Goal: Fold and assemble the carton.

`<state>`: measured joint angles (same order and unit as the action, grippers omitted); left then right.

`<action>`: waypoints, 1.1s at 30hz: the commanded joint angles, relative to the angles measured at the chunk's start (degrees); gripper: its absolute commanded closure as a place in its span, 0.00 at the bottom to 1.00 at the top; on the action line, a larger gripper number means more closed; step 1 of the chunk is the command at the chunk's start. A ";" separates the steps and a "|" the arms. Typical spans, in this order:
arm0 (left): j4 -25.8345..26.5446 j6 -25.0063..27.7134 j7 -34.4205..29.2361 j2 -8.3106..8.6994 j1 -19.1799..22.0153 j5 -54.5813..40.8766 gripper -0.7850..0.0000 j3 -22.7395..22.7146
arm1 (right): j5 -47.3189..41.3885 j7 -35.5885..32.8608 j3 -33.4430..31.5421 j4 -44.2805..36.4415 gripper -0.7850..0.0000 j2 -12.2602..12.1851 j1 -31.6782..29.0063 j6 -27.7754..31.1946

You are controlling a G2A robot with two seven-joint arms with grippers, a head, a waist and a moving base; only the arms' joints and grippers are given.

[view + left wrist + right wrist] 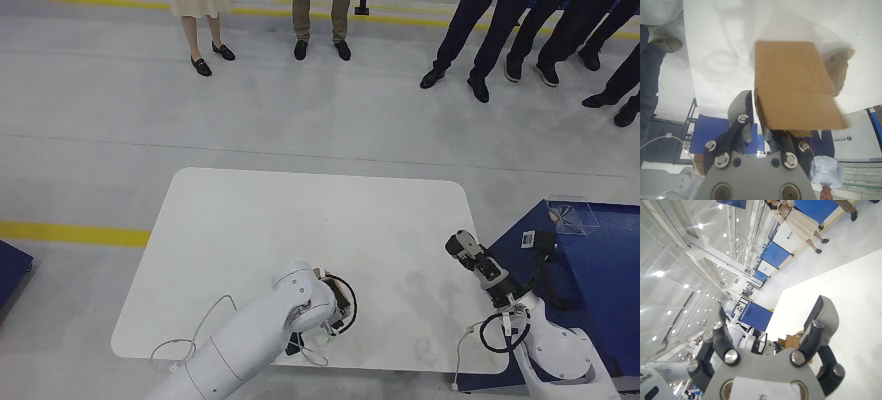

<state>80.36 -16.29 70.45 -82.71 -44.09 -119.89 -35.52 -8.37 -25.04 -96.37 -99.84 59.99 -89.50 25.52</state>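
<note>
The brown cardboard carton sits at the near edge of the white table, about midway along it, where the left arm's wrist covers most of it in the top view. The left gripper is opening to let go of the carton's near end. One finger stands just off the outside of a side wall and the other is tucked inside, under a flap that juts out over the jaws. The rest of the carton extends away from the gripper over the tabletop, with a lighter flap showing past its far side. Whether the carton touches the table cannot be told. The right gripper is at the table's right edge, well apart from the carton, its jaws spread wide with nothing between them.
</note>
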 commanded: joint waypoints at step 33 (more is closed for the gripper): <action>31.42 -41.71 -24.16 13.21 -16.68 42.18 0.00 -18.69 | 18.11 1.59 4.41 -3.74 0.00 -0.02 1.49 -8.03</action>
<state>110.16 -56.85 47.37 -70.49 -60.72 -97.14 -56.82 -5.64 -27.17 -93.85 -101.81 59.90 -88.41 20.17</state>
